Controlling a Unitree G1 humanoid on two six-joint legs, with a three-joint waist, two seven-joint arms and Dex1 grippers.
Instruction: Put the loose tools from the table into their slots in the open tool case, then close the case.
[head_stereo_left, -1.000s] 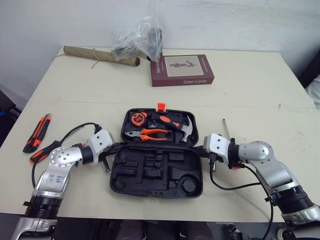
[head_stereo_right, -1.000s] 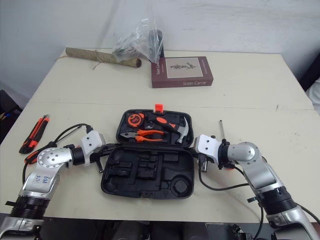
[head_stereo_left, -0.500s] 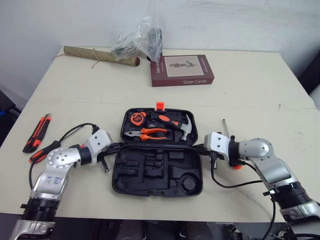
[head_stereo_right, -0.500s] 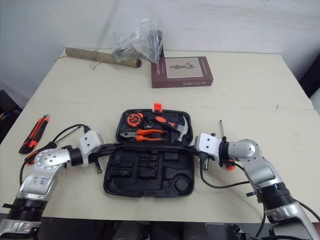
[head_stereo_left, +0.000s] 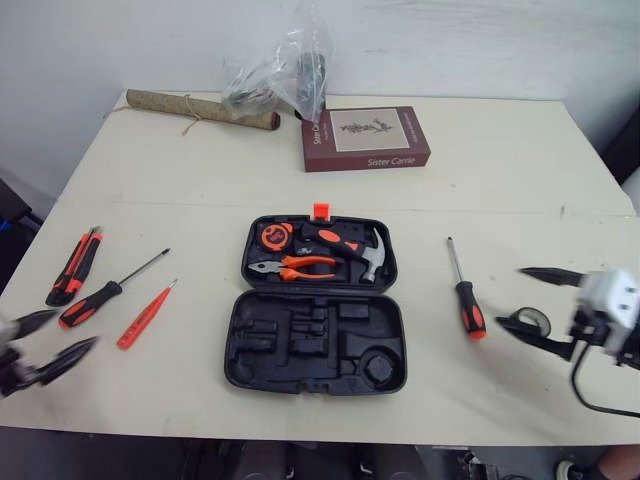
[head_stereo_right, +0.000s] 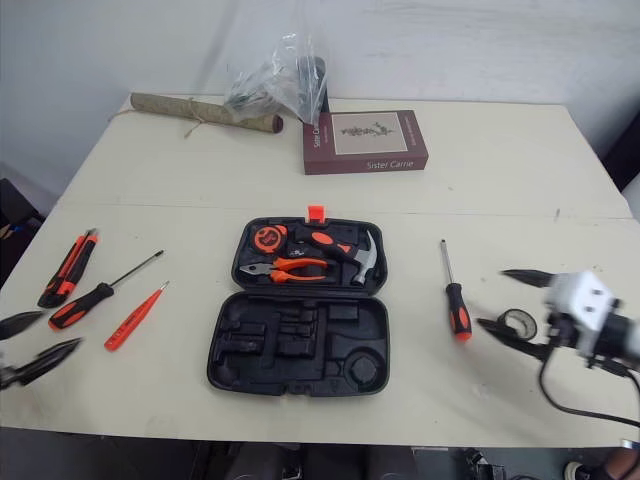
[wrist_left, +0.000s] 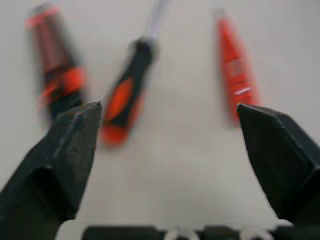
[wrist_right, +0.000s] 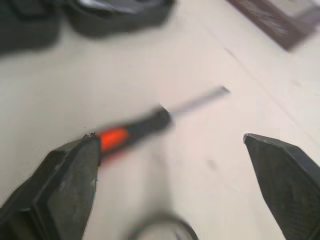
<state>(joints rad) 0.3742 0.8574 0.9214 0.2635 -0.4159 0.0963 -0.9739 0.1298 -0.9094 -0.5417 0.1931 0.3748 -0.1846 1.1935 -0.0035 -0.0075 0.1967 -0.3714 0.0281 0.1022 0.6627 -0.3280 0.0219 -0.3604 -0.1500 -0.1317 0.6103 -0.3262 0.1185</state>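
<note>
The left gripper (head_stereo_left: 77, 327) and right gripper (head_stereo_left: 508, 296) are both spread apart, holding nothing. The tool case (head_stereo_left: 315, 345) lies open between them. Next, the right one should probably grab the screwdriver (head_stereo_left: 466, 300) nearby.

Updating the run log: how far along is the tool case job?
Done: pliers, hammer and tape measure sit in the far half of the case. In hand: nothing; the left gripper and right gripper are both open and empty. Left: knife, black-handled screwdriver and orange tester on the table at left, a second screwdriver and tape roll at right, then closing the open case.
</note>
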